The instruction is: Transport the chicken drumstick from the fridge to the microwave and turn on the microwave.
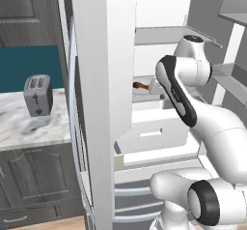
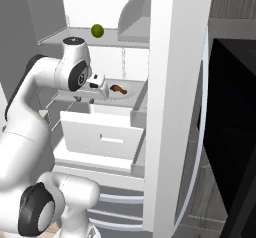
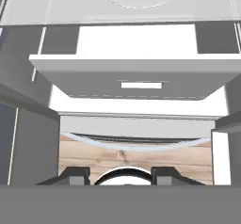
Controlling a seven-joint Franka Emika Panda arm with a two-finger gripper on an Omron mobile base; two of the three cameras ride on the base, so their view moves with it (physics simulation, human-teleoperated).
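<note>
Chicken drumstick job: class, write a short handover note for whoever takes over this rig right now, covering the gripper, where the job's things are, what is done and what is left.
Gripper: in front of the fridge shelves, short of the chicken drumstick; jaws part open in the hand view with nothing between the tips, no grip visible.
Drumstick: lies on the middle fridge shelf above the white drawer. A green fruit sits on the shelf above.
Done: fridge door open, arm raised in front of the shelves.
Left: grasp the drumstick, carry it to the microwave, start it.
</note>
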